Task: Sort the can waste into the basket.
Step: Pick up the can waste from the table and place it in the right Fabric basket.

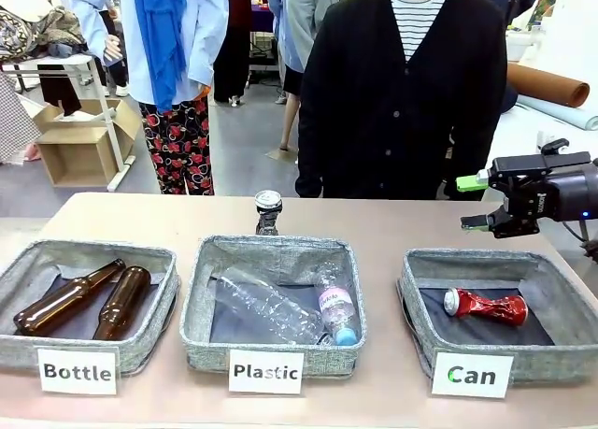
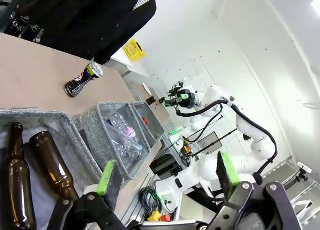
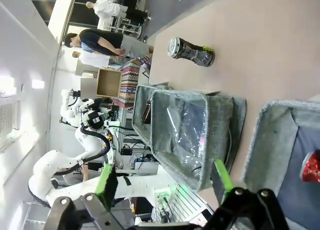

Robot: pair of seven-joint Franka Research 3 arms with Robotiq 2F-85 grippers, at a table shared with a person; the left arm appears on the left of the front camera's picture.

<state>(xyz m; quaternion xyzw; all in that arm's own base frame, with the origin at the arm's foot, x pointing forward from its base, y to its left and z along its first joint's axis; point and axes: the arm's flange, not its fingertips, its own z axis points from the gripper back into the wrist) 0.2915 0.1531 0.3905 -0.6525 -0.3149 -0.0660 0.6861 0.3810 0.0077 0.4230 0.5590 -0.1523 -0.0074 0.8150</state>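
A crushed red can (image 1: pixel 486 306) lies in the grey basket (image 1: pixel 561 359) labelled "Can" at the right. A silver-topped dark can (image 1: pixel 268 212) stands on the table behind the middle basket, in front of the person. My right gripper (image 1: pixel 474 203) hovers open above the Can basket's far left corner. The right wrist view shows its fingers (image 3: pixel 164 179) wide apart and empty, with the dark can (image 3: pixel 190 52) far off and the red can (image 3: pixel 312 166) at the edge. My left gripper (image 2: pixel 167 175) is open and empty off to the left, and the dark can (image 2: pixel 82 79) shows beyond it.
The "Bottle" basket (image 1: pixel 19 350) at the left holds two brown glass bottles (image 1: pixel 89 301). The "Plastic" basket (image 1: pixel 201 345) in the middle holds clear plastic bottles (image 1: pixel 280 307). A person in a dark cardigan (image 1: pixel 402 92) stands at the far side. Bare tabletop lies behind the baskets.
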